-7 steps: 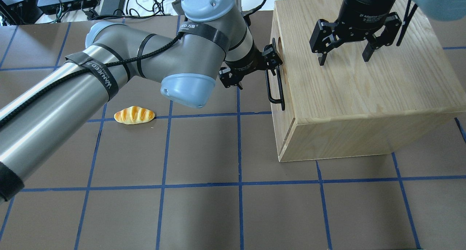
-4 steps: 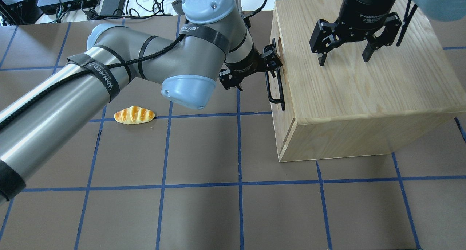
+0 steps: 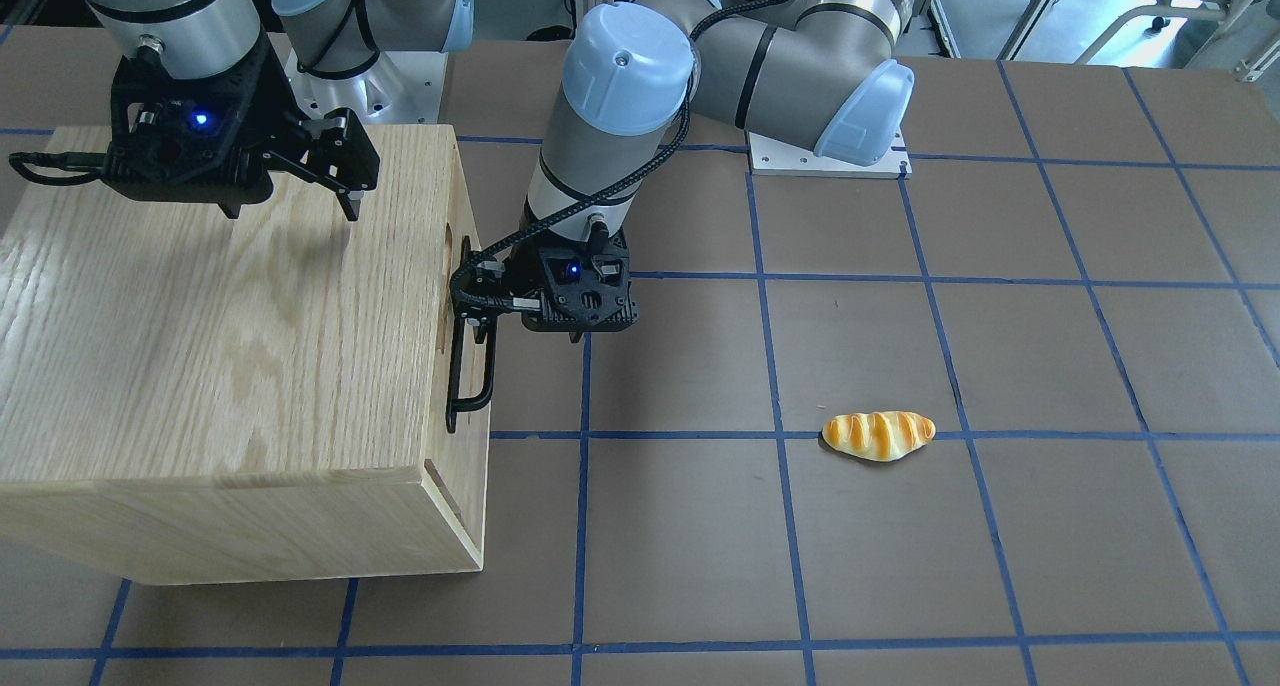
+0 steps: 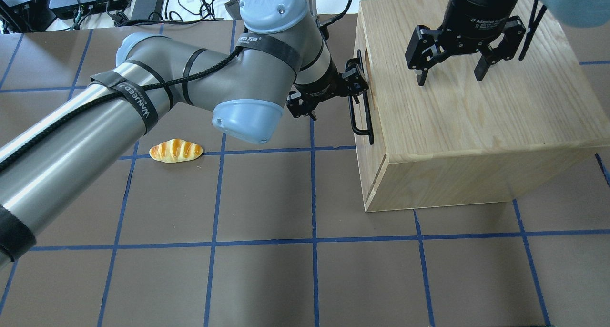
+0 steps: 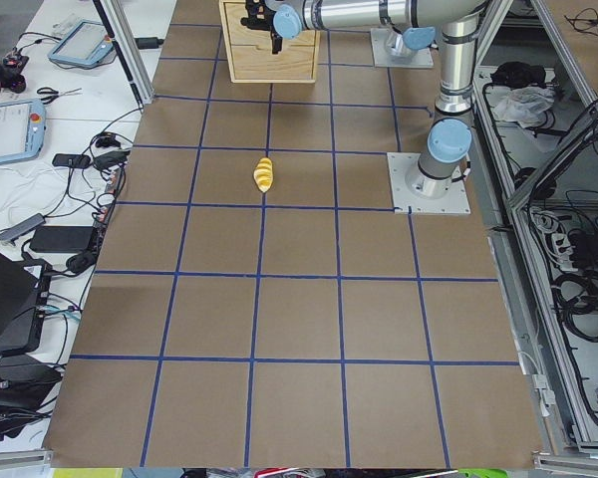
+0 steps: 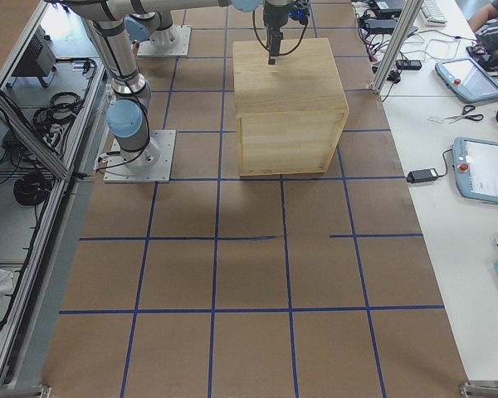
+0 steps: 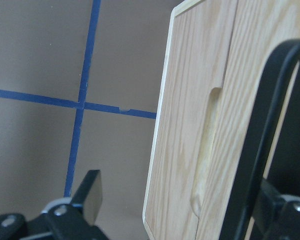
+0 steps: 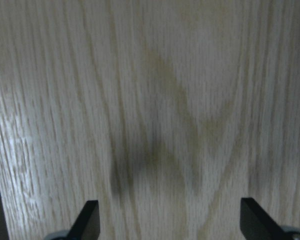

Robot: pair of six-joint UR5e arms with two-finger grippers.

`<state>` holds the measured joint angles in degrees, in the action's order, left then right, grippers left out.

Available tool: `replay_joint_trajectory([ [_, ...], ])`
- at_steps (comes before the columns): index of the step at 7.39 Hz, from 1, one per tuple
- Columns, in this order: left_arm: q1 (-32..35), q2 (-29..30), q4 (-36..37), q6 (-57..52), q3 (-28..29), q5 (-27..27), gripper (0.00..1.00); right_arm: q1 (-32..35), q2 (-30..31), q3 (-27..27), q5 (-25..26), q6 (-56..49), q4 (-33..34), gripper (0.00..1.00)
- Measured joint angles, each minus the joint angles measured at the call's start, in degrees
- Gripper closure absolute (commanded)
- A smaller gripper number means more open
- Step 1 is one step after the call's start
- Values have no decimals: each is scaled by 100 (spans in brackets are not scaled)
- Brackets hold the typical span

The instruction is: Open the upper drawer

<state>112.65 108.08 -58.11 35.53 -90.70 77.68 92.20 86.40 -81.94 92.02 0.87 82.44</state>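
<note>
Your oak cabinet (image 4: pixel 476 117) stands on the right half of the table (image 4: pixel 267 198), with the upper drawer (image 7: pixel 250 60) pushed in flush at the top of its front, facing the robot's left. Its black handle (image 4: pixel 352 117) lies level, long axis along the cabinet's top edge. The left gripper (image 4: pixel 333 92) is released, fingers spread either side of the handle near one end, the right gripper (image 4: pixel 450 79) hangs unclenched above the cabinet top, and a bread roll (image 4: pixel 176 150) lies well apart.

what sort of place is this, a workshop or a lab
Most likely a robotics lab test cell: the left arm and right arm are mounted on a table gridded in blue tape, with teach pendants and cables lying alongside.
</note>
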Motion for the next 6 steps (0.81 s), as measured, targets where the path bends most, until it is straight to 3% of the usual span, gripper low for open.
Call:
replay_joint_trajectory([
  [6, -169, -79, -86, -467, -18, 87, 0, 0, 0, -1, 0, 1, 0, 0],
])
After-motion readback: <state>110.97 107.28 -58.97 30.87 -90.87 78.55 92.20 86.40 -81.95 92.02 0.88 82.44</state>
